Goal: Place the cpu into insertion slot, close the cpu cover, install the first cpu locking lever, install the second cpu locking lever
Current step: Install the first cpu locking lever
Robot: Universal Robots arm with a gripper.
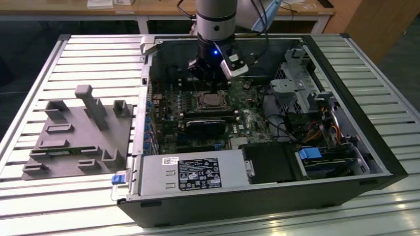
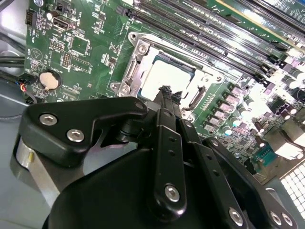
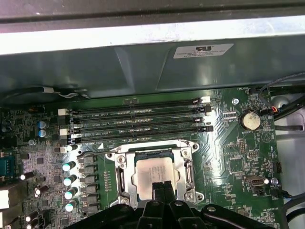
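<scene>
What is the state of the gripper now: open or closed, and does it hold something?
The gripper: closed, its fingertips together just over the cpu; nothing is seen held between them.

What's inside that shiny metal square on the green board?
The cpu sits inside the cpu cover window, its silvery top showing. The gripper covers one edge of it with its black tips, and whatever lies under the chip is hidden.
</scene>
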